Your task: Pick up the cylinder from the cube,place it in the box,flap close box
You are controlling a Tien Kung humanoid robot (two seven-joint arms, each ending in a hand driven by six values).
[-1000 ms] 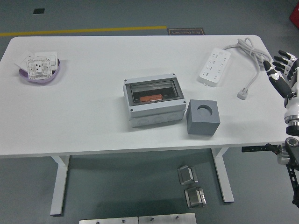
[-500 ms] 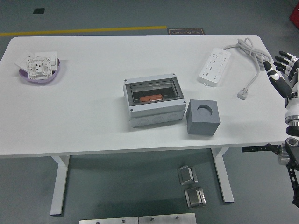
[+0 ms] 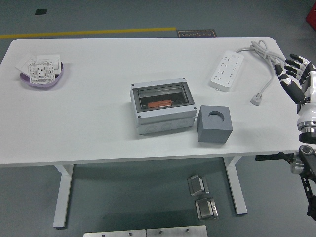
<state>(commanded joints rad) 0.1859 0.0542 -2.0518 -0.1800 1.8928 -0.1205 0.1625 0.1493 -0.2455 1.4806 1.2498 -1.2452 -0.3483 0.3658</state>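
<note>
Right hand (image 3: 295,74): at the table's right edge, fingers spread, holding nothing.
Left hand: not seen.
Cube (image 3: 215,124): gray, just right of the box, round hole on top looks empty.
Cylinder (image 3: 159,104): orange thing lying inside the box, seen through the flap; looks like the cylinder.
Box (image 3: 162,107): middle of the table, clear flap looks down.
Step now: looks like the end, right hand edging slightly inward.
Doing it well: keep clear of the power strip (image 3: 226,70) and its cord (image 3: 264,54); check flap sits flat.

No legible txt; dark floor sign (image 3: 197,33) has lettering (too blurred to read).
</note>
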